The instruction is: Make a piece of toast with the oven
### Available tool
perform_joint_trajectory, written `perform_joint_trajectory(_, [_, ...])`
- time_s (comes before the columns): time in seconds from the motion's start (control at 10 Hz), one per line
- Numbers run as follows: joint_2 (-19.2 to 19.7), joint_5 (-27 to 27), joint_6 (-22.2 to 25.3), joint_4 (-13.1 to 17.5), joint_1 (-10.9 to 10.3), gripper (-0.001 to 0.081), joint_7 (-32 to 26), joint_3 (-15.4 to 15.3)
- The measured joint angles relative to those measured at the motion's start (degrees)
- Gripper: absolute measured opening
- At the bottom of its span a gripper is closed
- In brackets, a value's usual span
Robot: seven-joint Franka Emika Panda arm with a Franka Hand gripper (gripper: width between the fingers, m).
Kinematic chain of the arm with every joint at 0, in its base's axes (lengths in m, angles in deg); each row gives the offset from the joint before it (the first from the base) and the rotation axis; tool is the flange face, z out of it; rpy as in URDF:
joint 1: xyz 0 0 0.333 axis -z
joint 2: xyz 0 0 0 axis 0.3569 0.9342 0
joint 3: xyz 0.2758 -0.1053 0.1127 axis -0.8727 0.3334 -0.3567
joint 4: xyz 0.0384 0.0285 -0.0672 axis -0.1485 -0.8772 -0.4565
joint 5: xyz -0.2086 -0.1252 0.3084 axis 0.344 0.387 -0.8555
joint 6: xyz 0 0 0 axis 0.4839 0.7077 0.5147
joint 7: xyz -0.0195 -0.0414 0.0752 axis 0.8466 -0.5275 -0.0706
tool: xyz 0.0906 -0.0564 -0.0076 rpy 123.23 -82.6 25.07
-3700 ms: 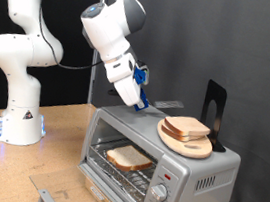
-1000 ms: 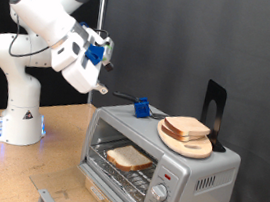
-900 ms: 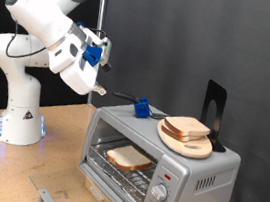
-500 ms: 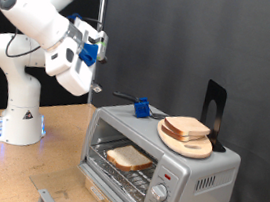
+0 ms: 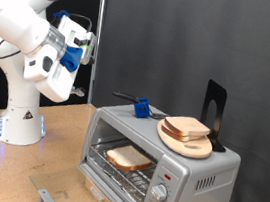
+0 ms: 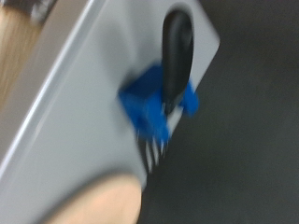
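Toast is already in place: a flat, pale square slice of bread with a tan crust (image 5: 128,159) lies on the wire rack inside the small silver-grey toaster oven (image 5: 205,177), whose glass door hangs open at the front. A second stack of similar bread (image 5: 187,128) rests on a round light-wood plate (image 5: 191,145) on the oven's roof, beside a black upright stand (image 5: 212,110). Also on the roof lies a black-handled utensil with a blue clip (image 5: 140,107), apart from the plate; the wrist view shows this same blue piece and black handle (image 6: 166,89) against the grey roof, blurred, with the plate's edge (image 6: 98,201) in a corner.

The white arm's tool (image 5: 75,44) is high in the exterior view's left, well apart from the oven and everything on it. Nothing shows between its fingers, and whether they are spread or pressed together I cannot tell, as the blue fittings and the angle hide them.

In my judgement, loading the bread is done and the utensil has been laid aside; the step in hand concerns the oven itself, since the door is not yet closed and the two round knobs (image 5: 158,195) on the right panel look untouched. Closing it would call for reaching the door's low front edge, just above the wooden counter (image 5: 60,131).
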Motion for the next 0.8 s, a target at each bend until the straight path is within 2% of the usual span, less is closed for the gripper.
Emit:
perform_joint_trajectory(0.1, [0.63,2.32,3.22,0.78,0.00,0.0682,6.11,-0.07])
perform_joint_trajectory(0.3, [1.80,0.91,4.92,1.32,0.27,0.0682,13.65,0.58])
perform_joint_trajectory(0.5, [1.94,-1.82,3.80,0.98,1.26,0.0682,14.47,1.78])
perform_joint_trajectory(0.8, [2.02,-2.32,3.70,0.89,2.66,0.0682,12.81,4.14])
